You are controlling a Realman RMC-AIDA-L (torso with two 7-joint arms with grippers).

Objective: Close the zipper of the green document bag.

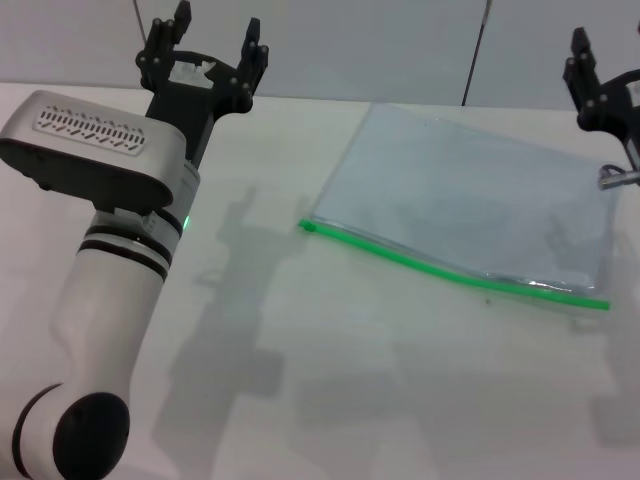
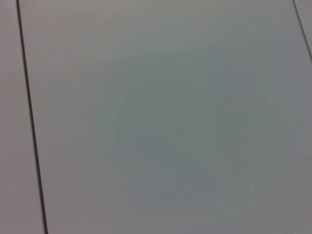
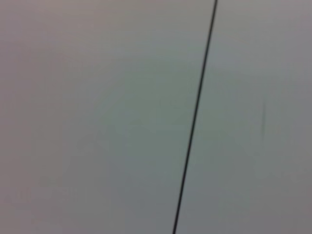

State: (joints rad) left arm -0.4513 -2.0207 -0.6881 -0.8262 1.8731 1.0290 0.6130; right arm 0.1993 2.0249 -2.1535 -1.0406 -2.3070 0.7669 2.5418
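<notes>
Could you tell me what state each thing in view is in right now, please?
green document bag: lying flat on the table, untouched by either gripper.
zipper: runs along the bag's near long edge; whether it is closed cannot be told.
slider tab: at the zipper's left end.
left gripper: open, raised at the table's far left, holding nothing.
right gripper: raised at the right edge of the head view, partly cut off.

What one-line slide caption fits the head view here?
Green document bag lies flat on the table, zipper nearest; left pincer open and raised, right pincer raised at the right edge.
</notes>
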